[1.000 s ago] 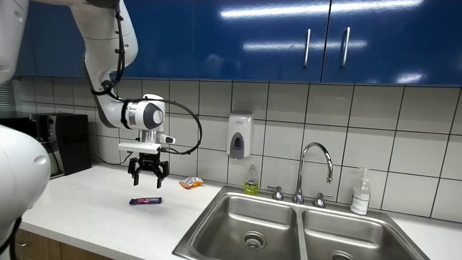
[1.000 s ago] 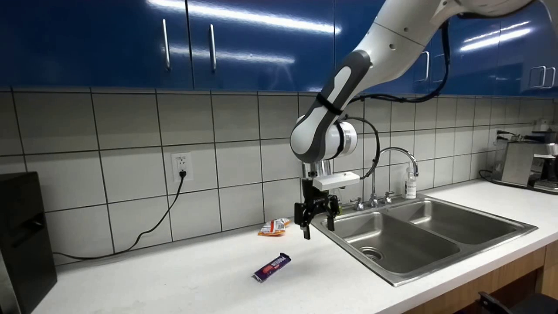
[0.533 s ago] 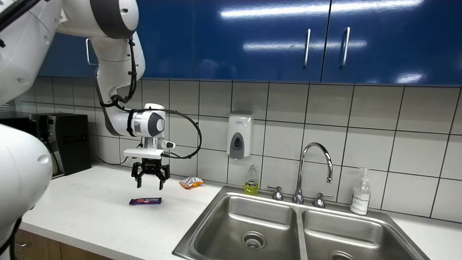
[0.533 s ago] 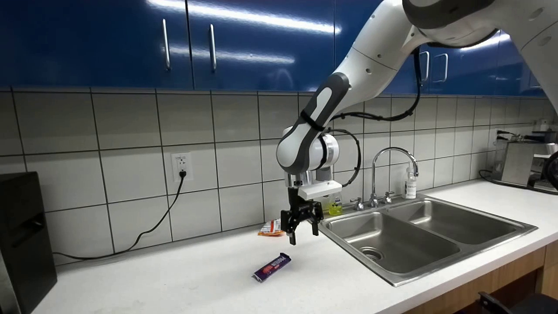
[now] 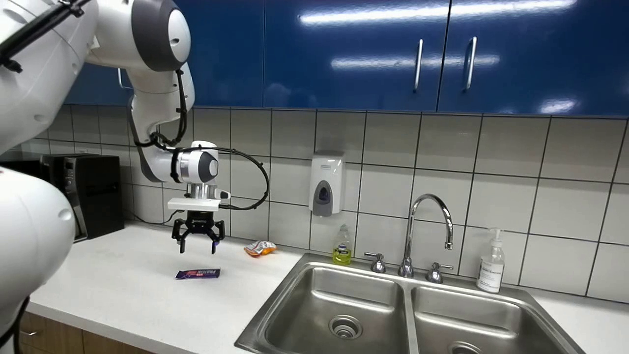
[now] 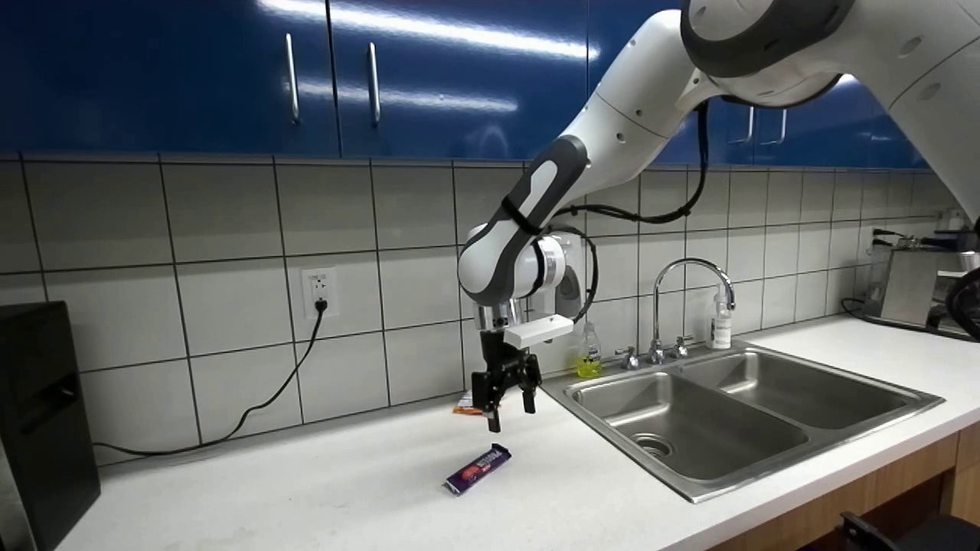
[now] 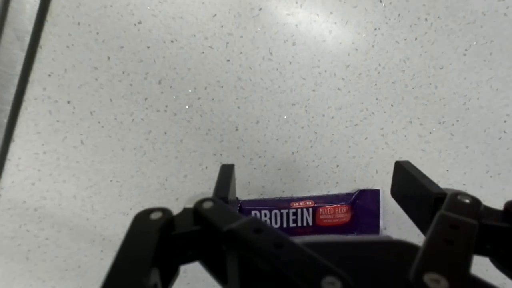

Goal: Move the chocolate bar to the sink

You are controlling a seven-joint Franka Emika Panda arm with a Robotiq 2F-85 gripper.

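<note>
The chocolate bar, in a dark purple wrapper, lies flat on the white counter in both exterior views point(image 5: 198, 274) point(image 6: 478, 469). It also shows in the wrist view point(image 7: 296, 218), partly hidden by the gripper's parts. My gripper point(image 5: 198, 249) point(image 6: 511, 415) is open and empty, pointing down, above the counter and apart from the bar. In the wrist view the bar lies lengthwise across the gap between the fingers point(image 7: 315, 176). The steel double-basin sink point(image 5: 409, 319) point(image 6: 720, 451) is set into the counter beside the bar; a metal strip of its edge point(image 7: 18, 52) shows in the wrist view.
A small orange packet point(image 5: 260, 248) lies near the tiled wall. A yellow-green soap bottle point(image 5: 342, 248), the curved faucet point(image 5: 409, 231) and a clear pump bottle point(image 5: 491, 268) stand behind the sink. A black appliance point(image 5: 96, 194) stands on the counter. Blue cabinets point(image 6: 459, 92) hang above.
The arm has lowered at its elbow, and the gripper has shifted left in an exterior view, closer to over the bar. The fingers stay open. The bar has not moved.
</note>
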